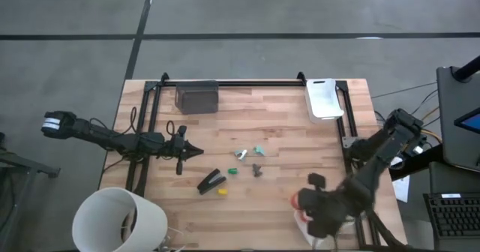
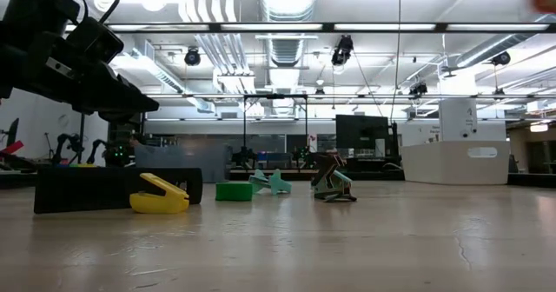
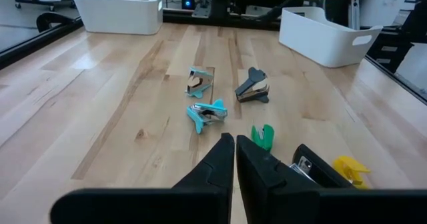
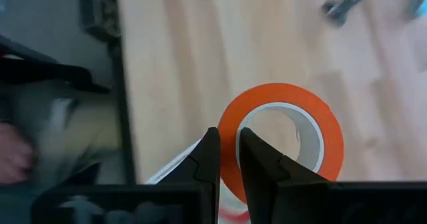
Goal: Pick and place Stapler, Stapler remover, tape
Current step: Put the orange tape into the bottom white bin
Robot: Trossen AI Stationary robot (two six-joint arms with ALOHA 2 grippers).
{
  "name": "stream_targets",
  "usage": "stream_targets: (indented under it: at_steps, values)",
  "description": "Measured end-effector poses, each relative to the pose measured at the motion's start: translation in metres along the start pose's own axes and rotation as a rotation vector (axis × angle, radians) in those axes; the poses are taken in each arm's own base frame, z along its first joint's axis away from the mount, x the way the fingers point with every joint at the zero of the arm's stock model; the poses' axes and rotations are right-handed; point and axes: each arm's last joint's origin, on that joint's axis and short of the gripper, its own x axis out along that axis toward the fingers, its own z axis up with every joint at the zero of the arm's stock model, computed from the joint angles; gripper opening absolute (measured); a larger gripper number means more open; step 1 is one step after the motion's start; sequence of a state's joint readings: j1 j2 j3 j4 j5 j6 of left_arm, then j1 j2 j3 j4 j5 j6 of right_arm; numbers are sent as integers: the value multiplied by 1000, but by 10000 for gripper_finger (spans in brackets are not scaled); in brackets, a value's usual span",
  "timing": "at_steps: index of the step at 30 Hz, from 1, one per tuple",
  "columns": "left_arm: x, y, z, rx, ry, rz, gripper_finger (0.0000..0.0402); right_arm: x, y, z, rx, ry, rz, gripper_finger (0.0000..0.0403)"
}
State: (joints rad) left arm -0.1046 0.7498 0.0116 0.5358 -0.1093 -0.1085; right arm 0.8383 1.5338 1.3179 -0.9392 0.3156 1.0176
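Note:
My right gripper [image 4: 228,154] is near the table's near right edge [image 1: 311,205], shut on an orange tape roll [image 4: 313,124] with a pale core; the roll shows reddish in the high view [image 1: 295,199]. The black stapler [image 1: 212,181] lies flat mid-table, with a yellow remover [image 1: 222,191] beside it. Green [image 3: 263,136], teal [image 3: 207,113] and dark [image 3: 252,87] removers lie just beyond. My left gripper [image 1: 193,151] hovers shut to the left of the stapler [image 3: 313,173], above the table [image 2: 130,101], touching nothing. My right gripper pinches the orange roll's ring wall [image 4: 227,127]. One finger [image 4: 208,157] is outside the ring and the other [image 4: 253,159] is inside the pale core. The fingers come from above, pointing down. Whether the roll is lifted clear I cannot tell.
A white bin [image 1: 324,98] and a dark box [image 1: 196,97] stand along the far edge. A large white round container [image 1: 120,220] sits at the near left corner. Black frame rails [image 1: 146,124] run along both table sides. Something white [image 4: 170,171] lies under the held roll.

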Motion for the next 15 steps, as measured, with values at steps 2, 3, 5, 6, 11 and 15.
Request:
stream_targets:
  at_steps: [2, 3, 5, 6, 11, 15]
  values:
    - [0, 0, 0, 0, 1, 0, 20, -4, 7, -12, 35, 11, 18, 34]
    - [0, 0, 0, 0, 1, 0, 19, -4, 10, -17, 53, 17, 23, 34]
    - [0, 0, 0, 0, 1, 0, 18, -7, 15, -27, 82, 28, 36, 34]
    - [0, 0, 0, 0, 2, 0, 19, -9, 17, -32, 106, 34, 41, 34]
    - [0, 0, 0, 0, 1, 0, 21, -11, 22, -51, 215, 36, 42, 34]
    - [0, 0, 0, 0, 1, 1, 19, 1, 21, -59, 241, -1, 11, 34]
